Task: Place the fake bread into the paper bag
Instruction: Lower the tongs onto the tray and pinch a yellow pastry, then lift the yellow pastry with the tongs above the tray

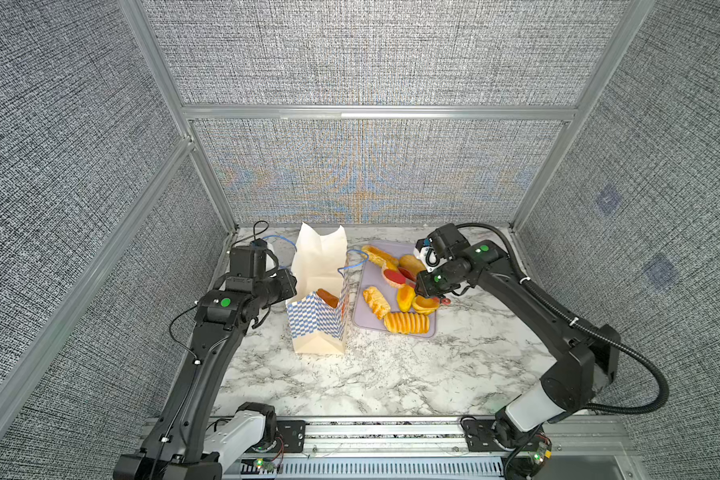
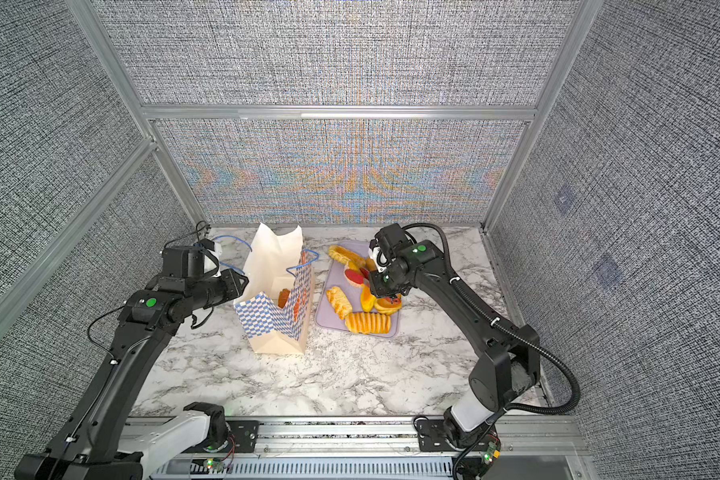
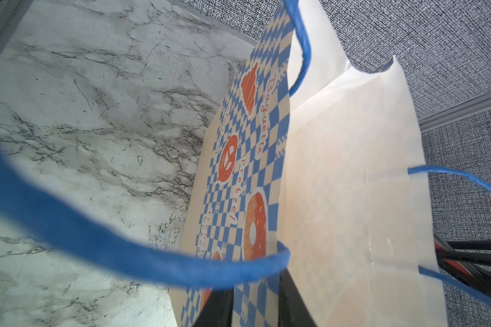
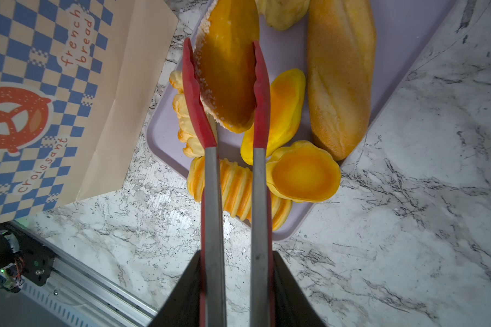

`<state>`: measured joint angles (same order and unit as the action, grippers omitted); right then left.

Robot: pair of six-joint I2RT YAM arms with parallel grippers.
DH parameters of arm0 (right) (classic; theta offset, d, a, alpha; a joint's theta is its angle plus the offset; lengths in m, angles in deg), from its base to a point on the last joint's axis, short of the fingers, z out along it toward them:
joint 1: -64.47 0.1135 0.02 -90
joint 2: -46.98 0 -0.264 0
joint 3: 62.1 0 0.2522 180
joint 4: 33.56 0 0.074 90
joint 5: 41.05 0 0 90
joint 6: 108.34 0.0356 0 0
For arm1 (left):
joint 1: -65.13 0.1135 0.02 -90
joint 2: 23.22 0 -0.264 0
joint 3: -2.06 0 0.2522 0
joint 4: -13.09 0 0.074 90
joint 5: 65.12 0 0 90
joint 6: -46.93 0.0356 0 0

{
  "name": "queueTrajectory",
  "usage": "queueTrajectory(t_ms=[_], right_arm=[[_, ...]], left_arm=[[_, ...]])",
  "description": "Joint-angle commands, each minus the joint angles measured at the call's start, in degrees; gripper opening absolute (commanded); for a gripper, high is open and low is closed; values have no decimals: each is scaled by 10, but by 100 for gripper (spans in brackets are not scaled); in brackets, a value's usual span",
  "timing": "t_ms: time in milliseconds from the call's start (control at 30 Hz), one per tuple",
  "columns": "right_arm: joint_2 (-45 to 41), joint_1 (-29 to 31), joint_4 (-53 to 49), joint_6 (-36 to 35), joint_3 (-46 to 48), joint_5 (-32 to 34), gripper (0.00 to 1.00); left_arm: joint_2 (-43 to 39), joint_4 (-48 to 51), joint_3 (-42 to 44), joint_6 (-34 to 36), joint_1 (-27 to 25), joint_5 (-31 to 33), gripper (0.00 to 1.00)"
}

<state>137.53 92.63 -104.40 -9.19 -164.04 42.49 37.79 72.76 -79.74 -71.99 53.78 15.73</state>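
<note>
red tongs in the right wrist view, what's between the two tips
A golden-brown oval bun with a sugared edge is held between the tips of the red-tipped metal tongs; the right wrist view shows it clearly.

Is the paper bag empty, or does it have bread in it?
Not empty. The paper bag stands upright with its mouth open, and one orange-brown pastry shows inside it in both top views. Anything deeper is hidden.

A robotics lab test cell; grey woven panels [image 1: 366,54] in aluminium framing [image 1: 375,112] wall in a marble-patterned tabletop [image 1: 371,374]; two black arms [image 1: 200,365] [image 1: 558,324] stand bolted to a slotted metal rail [image 1: 383,432] with bare wiring.
</note>
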Motion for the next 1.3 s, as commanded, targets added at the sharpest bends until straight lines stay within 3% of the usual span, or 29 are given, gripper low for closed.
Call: queueTrajectory(t_ms=[0, 367, 733, 1267], right_arm=[[-12, -7, 21, 13, -5, -15, 37], [-46, -46, 57, 45, 3, -67, 35], [-91, -59, 124, 78, 5, -105, 34], [-89, -59, 198, 129, -52, -212, 35]], left_arm=[[2, -13, -1, 4, 1, -3, 19], [5, -14, -3, 4, 1, -7, 0], [2, -17, -2, 2, 1, -9, 0], [2, -20, 4, 1, 1, -12, 0]])
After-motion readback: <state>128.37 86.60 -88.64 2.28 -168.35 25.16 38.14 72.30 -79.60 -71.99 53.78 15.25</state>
